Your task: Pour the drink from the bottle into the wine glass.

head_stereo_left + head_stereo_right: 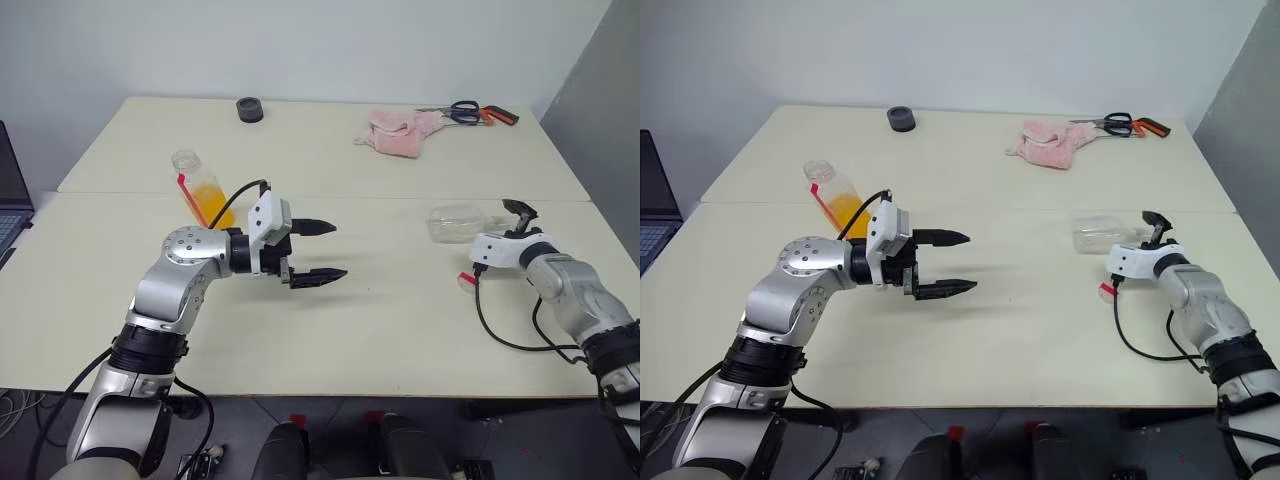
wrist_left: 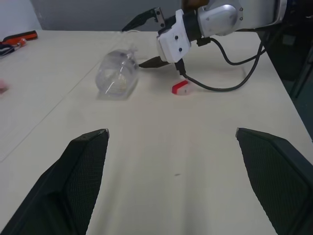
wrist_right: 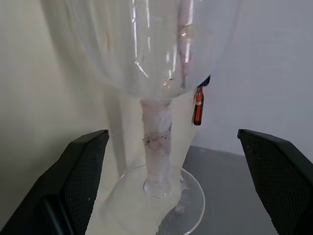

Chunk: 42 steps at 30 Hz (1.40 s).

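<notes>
Wine glass (image 1: 457, 222) lies on its side on the table (image 1: 400, 320), stem between the spread fingers of the right gripper (image 2: 146, 39), not gripped. Left gripper (image 1: 320, 252) released, empty; bottle (image 1: 201, 190) with drink (image 1: 213, 204) stands upright behind it.

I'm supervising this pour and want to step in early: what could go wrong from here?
The wine glass lies on its side at the open right end effector; being round, it may roll away when gripped. The bottle stands uncapped with drink close behind the left end effector; a swing back could tip and spill it.
</notes>
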Available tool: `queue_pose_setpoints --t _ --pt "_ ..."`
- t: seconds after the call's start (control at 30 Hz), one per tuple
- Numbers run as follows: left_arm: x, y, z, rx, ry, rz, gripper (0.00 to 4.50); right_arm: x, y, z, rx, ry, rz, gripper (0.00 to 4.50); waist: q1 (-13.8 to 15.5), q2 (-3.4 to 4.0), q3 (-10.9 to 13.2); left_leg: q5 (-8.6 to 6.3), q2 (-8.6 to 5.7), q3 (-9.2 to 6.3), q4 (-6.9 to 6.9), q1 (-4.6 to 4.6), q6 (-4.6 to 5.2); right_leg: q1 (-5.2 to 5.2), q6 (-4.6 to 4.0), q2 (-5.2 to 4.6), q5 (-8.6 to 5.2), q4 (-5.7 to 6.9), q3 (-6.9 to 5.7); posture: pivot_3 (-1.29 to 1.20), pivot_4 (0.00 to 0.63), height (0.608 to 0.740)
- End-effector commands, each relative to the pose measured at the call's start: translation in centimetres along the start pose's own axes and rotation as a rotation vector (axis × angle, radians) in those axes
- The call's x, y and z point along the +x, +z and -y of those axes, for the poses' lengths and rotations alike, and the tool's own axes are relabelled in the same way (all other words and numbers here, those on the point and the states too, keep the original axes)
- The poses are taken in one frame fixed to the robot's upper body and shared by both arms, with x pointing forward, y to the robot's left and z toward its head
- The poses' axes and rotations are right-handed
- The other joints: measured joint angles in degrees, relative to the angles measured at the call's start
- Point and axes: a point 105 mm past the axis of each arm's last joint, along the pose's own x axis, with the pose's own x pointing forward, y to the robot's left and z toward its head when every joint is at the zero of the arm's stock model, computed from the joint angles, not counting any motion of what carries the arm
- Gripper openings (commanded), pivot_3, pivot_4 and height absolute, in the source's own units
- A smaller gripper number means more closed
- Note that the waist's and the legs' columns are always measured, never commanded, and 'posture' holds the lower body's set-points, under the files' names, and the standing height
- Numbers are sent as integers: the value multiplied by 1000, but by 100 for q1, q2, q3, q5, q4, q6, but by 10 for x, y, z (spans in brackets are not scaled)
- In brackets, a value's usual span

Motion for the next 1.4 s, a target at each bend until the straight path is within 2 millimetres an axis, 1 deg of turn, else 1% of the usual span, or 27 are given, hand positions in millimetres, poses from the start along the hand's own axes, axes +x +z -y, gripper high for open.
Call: queue_pose_setpoints --t 0.03,0.13,0.17,0.2,0.33,0.37,0.43,0.47,0.5,0.67,0.7,0.73,0.77,0.8,0.83,0.9,0.93,0.97,1.0,1.07,1.1,1.17,1.2,1.3,1.4 --pt "0 10 -1 48 0 22 4451 8 -2 8 -27 -40 1 4500 -2 0 0 0 0 1 0 1 0 0 0 0 0 1 1 0 150 740" --pt "-2 9 -1 45 9 18 4500 13 0 7 -28 -48 7 3912 -9 0 0 0 1 1 1 3 0 0 0 1 0 3 2 0 150 740" --pt "-3 8 -2 43 14 17 4500 15 1 5 -29 -48 7 3600 -12 0 0 0 1 0 1 4 0 0 0 1 0 4 2 0 150 740" --pt "-4 7 -2 41 19 16 4500 16 0 3 -33 -46 5 3187 -15 0 0 0 1 1 1 4 0 0 0 1 0 4 2 0 150 740" --pt "-7 6 -5 34 40 15 4500 22 -1 -4 -46 -39 -5 1822 -23 0 -1 0 1 3 2 6 0 0 -1 1 0 6 4 0 150 740" --pt "-7 5 -5 33 43 14 4500 23 0 -5 -47 -39 -5 1376 -23 0 -1 0 2 1 2 6 -1 1 -1 1 1 7 4 0 150 740" --pt "-9 4 -6 28 55 13 4500 24 0 -5 -43 -41 -3 664 -23 -2 -2 0 2 2 3 9 0 4 -1 2 1 7 4 0 150 740" --pt "-11 4 -7 23 68 14 4500 24 1 -4 -34 -51 0 341 -24 -2 -2 0 2 2 3 12 -1 6 -1 1 1 7 4 0 150 740" --pt "-14 3 -8 17 82 14 4500 24 1 -2 -26 -63 3 111 -27 -2 -2 0 2 2 3 13 0 7 -1 1 1 7 5 0 150 740" --pt "-33 -7 -10 -39 183 2 4500 15 3 27 37 -200 39 102 -45 -1 -2 0 4 2 1 14 0 7 -1 2 1 9 6 0 150 740" --pt "-38 -9 -10 -53 205 1 4500 11 6 36 71 -237 55 102 -41 -1 -1 0 3 0 1 11 0 5 -1 1 1 8 4 0 150 740" --pt "-45 -12 -10 -82 240 1 4500 6 18 46 165 -288 106 102 -37 0 -1 0 4 0 0 9 0 4 -1 1 0 8 5 0 150 740" --pt "-51 -14 -9 -102 264 2 4500 1 27 53 231 -321 142 102 -44 0 -1 0 4 -1 -1 4 0 0 -1 0 0 6 5 0 150 740" --pt "-55 -15 -8 -120 281 3 4500 -3 36 58 294 -343 179 102 -50 0 0 0 7 -1 -1 2 0 -1 -1 0 0 6 6 0 150 740" --pt "-59 -17 -5 -136 297 0 4500 -7 51 61 395 -358 232 102 -62 1 -1 0 8 -1 -2 1 0 -5 -1 0 0 6 7 0 150 740" --pt "-66 -20 1 -168 319 -4 4500 -12 94 59 707 -341 377 102 -107 0 -1 0 13 -3 -2 2 1 -5 -1 3 1 9 6 0 150 740" --pt "-67 -20 3 -177 326 -5 4500 -15 107 59 803 -329 422 102 -124 0 -1 0 18 -6 -3 4 1 -5 -1 5 1 9 5 0 150 740" --pt "-69 -19 5 -185 336 -2 4500 -16 128 56 924 -287 493 102 -128 1 0 -1 24 -10 -4 11 1 -1 -1 5 1 13 6 0 150 740" --pt "-70 -19 5 -190 344 0 4500 -17 141 55 994 -257 536 102 -119 1 0 0 21 -11 -4 10 0 -1 -1 8 1 17 2 0 150 740" --pt "-74 -16 5 -193 366 3 4500 -13 181 45 1145 -155 630 102 -90 3 1 0 18 -19 -1 9 0 1 -1 7 1 22 -4 0 150 740" --pt "-76 -14 4 -191 377 4 4500 -11 195 41 1192 -113 658 102 -75 3 1 0 14 -18 1 10 0 3 -1 3 1 22 -6 0 150 740" --pt "-80 -9 2 -182 402 11 4500 -5 213 36 1254 -51 697 102 -35 3 1 0 9 -17 4 10 0 4 -1 0 1 22 -7 0 150 740" --pt "-82 -6 0 -179 415 19 4500 1 217 33 1271 -37 694 102 -13 2 1 0 7 -17 5 10 0 4 -1 -2 1 21 -8 0 150 740" --pt "-87 2 -1 -167 431 26 4500 14 223 25 1299 -4 671 102 26 2 1 0 3 -16 5 8 -1 5 0 -6 2 14 -10 0 150 740" --pt "-90 8 3 -146 416 16 4500 21 225 16 1279 18 654 102 16 2 1 1 4 -14 0 8 -2 4 0 -6 2 8 -10 0 150 740"
